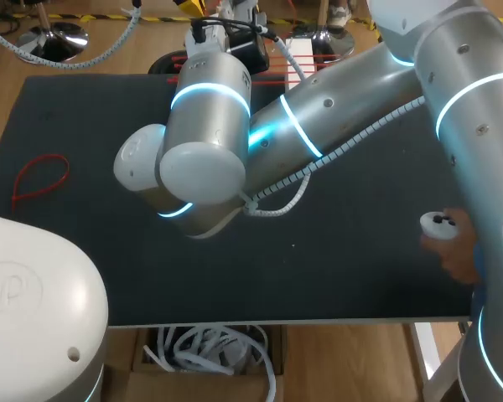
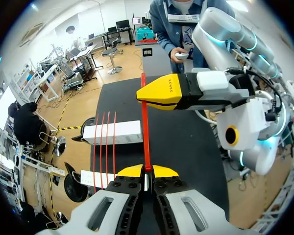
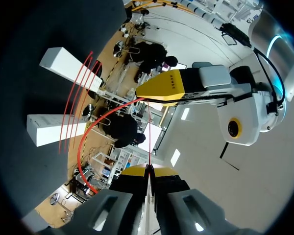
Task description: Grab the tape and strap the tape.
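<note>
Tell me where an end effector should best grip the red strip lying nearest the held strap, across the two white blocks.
Probably grip the red strip at its free span between the white blocks, from above, one finger on each side. There it bridges the gap straight and unsupported, so fingers can close around it.

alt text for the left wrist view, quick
The left pincer is shut on a red strap that runs straight ahead to the right pincer, which also grips it. Beside it, four more red straps lie across two white boxes.

I get bright, even overhead light. Cyan rings glow on my right arm (image 1: 335,117), upper middle. The table (image 1: 75,243) looks matte and dark.
</note>
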`<action>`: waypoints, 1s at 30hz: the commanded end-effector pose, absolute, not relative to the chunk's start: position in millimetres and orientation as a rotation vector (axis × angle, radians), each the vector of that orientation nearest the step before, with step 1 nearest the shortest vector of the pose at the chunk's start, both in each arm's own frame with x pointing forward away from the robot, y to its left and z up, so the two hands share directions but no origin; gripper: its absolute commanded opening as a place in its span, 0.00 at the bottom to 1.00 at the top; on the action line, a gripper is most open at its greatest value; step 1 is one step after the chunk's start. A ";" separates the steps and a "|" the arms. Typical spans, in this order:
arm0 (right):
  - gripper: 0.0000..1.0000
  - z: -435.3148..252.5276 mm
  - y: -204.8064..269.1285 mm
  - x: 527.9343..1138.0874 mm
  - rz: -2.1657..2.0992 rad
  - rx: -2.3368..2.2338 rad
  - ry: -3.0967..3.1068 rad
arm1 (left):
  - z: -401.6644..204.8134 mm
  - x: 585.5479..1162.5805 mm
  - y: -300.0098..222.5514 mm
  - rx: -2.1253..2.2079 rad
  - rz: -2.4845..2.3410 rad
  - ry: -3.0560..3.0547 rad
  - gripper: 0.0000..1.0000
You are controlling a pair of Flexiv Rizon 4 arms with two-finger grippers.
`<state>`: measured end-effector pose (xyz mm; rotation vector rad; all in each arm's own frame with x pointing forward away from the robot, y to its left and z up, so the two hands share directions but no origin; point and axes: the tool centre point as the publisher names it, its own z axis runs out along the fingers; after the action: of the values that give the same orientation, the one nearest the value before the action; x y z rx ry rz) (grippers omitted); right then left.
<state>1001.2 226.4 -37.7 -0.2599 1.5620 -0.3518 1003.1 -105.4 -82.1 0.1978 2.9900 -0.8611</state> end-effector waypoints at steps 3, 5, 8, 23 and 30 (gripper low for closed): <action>0.00 -37.8 226.3 1002.5 -0.360 -0.266 1.568 | -81.1 1003.2 -105.5 0.196 -0.856 2.994 0.00; 0.00 -38.1 227.2 1002.5 -0.360 -0.267 1.569 | -81.1 1003.2 -105.5 0.196 -0.856 2.994 0.00; 0.00 -39.2 228.0 1002.5 -0.361 -0.270 1.572 | -81.1 1003.2 -105.5 0.196 -0.856 2.994 0.00; 0.00 -41.4 230.6 1002.5 -0.368 -0.274 1.578 | -81.1 1003.2 -105.5 0.196 -0.856 2.994 0.00; 0.00 -45.9 231.6 1002.4 -0.379 -0.282 1.582 | -81.1 1003.2 -105.5 0.196 -0.856 2.994 0.00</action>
<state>1003.2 229.7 -45.5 -0.2817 1.5817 -0.3742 1003.1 -105.4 -82.1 0.1978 2.9900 -0.8611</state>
